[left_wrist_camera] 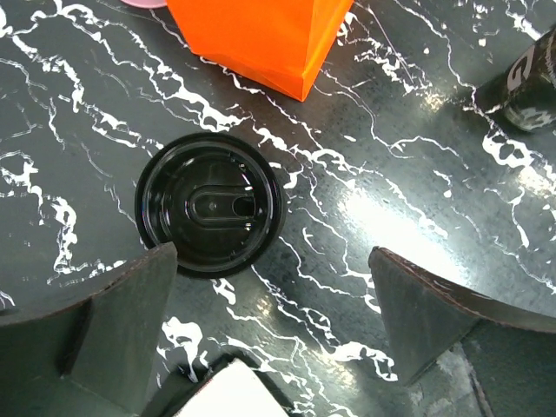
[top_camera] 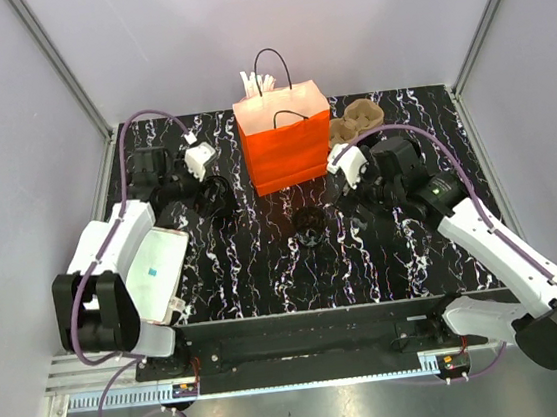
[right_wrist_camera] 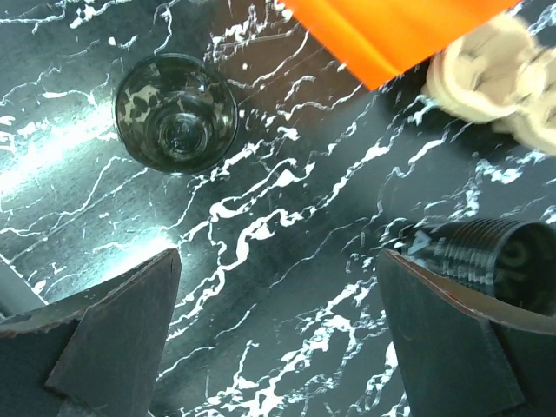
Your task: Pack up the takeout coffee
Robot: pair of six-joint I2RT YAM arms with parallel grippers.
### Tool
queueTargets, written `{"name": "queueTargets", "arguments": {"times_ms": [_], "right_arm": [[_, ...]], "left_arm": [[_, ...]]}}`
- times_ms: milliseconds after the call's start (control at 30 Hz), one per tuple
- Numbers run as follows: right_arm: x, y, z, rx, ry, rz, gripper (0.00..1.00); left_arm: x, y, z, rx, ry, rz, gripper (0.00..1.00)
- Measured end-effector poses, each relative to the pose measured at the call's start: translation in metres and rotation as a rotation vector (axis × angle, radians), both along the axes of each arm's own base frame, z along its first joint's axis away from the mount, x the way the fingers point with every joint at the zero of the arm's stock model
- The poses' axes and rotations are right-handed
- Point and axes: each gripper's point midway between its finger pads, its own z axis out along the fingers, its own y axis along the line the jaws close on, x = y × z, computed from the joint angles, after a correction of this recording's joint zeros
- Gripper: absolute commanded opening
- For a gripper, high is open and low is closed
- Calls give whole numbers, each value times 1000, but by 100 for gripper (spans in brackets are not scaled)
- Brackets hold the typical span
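The takeout coffee [top_camera: 309, 227], a small round black cup, stands open-topped on the marble table in front of the orange paper bag [top_camera: 286, 137]; the right wrist view shows it from above [right_wrist_camera: 176, 113], up and left of my fingers. My right gripper [top_camera: 343, 185] [right_wrist_camera: 278, 256] is open over bare table, with a black ribbed cup-like piece [right_wrist_camera: 486, 261] lying well below its right finger. My left gripper [top_camera: 201, 182] [left_wrist_camera: 271, 256] is open too, and a flat black ringed lid [left_wrist_camera: 208, 204] lies just beyond its left finger. Neither gripper holds anything.
A brown pulp cup carrier [top_camera: 359, 121] [right_wrist_camera: 495, 74] sits right of the bag. The bag's corner [left_wrist_camera: 261, 39] is close to the lid. White items stand behind the bag. Grey walls enclose the table on three sides.
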Motion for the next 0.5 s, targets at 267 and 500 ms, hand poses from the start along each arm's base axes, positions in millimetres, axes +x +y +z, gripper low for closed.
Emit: {"name": "queueTargets", "arguments": {"times_ms": [267, 500], "right_arm": [[0, 0, -15, 40, 39, -1, 100], [-2, -3, -17, 67, 36, -8, 100]], "left_arm": [[17, -2, -8, 22, 4, -39, 83], [18, -10, -32, 47, 58, -74, 67]]}}
